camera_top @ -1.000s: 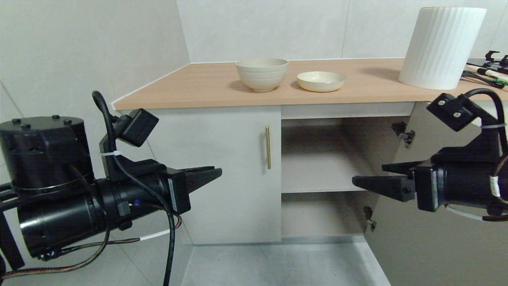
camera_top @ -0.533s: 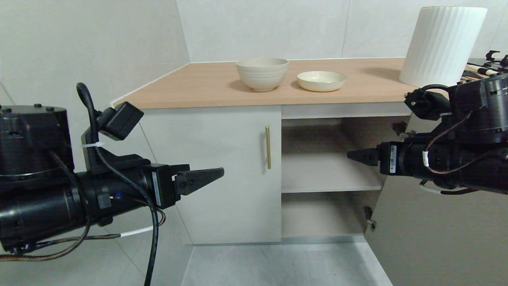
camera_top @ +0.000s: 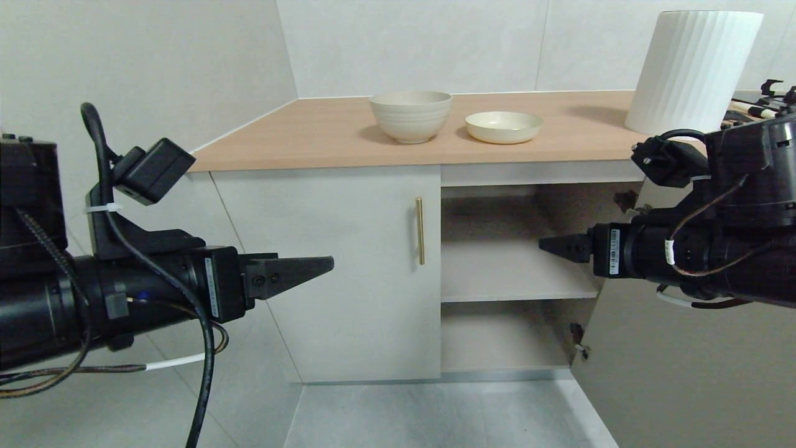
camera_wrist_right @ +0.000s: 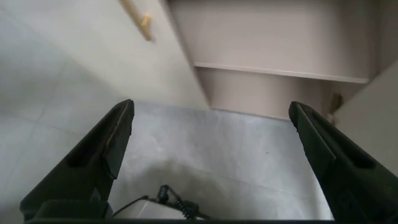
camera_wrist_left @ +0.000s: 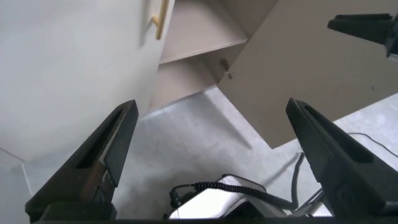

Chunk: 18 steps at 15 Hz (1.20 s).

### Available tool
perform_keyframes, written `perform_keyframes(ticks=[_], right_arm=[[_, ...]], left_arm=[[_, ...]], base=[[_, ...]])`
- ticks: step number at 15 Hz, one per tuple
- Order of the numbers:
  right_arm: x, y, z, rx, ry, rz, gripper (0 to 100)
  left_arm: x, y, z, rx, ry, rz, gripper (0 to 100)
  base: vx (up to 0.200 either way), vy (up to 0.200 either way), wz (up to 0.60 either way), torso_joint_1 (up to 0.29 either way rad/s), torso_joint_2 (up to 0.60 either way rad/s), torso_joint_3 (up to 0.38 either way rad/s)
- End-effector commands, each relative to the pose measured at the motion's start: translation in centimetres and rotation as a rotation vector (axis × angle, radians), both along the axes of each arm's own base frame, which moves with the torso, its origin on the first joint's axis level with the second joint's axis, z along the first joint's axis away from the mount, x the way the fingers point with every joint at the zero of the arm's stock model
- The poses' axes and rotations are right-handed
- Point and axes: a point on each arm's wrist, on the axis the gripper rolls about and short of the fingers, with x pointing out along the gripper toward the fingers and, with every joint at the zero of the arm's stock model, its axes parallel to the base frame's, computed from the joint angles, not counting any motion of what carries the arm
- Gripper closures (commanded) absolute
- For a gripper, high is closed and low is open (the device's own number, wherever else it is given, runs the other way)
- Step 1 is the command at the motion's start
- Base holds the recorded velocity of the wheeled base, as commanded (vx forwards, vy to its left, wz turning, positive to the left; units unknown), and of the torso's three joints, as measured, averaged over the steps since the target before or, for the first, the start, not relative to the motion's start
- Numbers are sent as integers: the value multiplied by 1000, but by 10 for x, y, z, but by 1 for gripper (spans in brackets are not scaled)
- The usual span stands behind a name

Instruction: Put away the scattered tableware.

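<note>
Head view: bowl (camera_top: 411, 116) on countertop (camera_top: 298, 140) at 12 o'clock, shallow dish (camera_top: 504, 126) just beside it at its 3 o'clock. Left gripper (camera_top: 314, 267) at 9 o'clock, right gripper (camera_top: 550, 244) at 3 o'clock.
Left wrist view: left gripper (camera_wrist_left: 211, 106) jaws spread wide, empty.
Right wrist view: right gripper (camera_wrist_right: 211, 106) jaws wide apart, empty; cabinet shelf (camera_wrist_right: 280, 71) beyond.

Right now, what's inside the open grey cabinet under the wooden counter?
One pale shelf splits the grey cabinet into two levels, both bare. The half behind the shut left door is hidden.

A kitchen corner: tiled walls (camera_top: 143, 68), a wood-topped desk (camera_top: 323, 137) over a cabinet (camera_top: 348, 274), holding a bowl (camera_top: 410, 116) and dish (camera_top: 504, 127).
</note>
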Motion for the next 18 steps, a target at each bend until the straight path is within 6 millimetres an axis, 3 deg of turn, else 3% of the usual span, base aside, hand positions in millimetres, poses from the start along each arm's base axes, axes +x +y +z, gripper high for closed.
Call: perform_keyframes(ticks=[1, 6, 12, 18], right_arm=[[-4, -2, 4, 11, -12, 9, 0], [-7, -4, 6, 18, -15, 18, 0], [-31, -13, 17, 34, 3, 87, 0], [-42, -13, 20, 33, -16, 142, 0]], left_arm=[[-1, 0, 1, -2, -3, 1, 0], [2, 0, -1, 3, 6, 4, 0], [3, 0, -3, 4, 12, 4, 0], [0, 1, 0, -6, 3, -1, 0]], base=[[200, 0, 0, -7, -2, 2], [200, 0, 0, 1, 2, -1], [200, 0, 0, 3, 1, 3], [0, 0, 0, 0, 0, 0]])
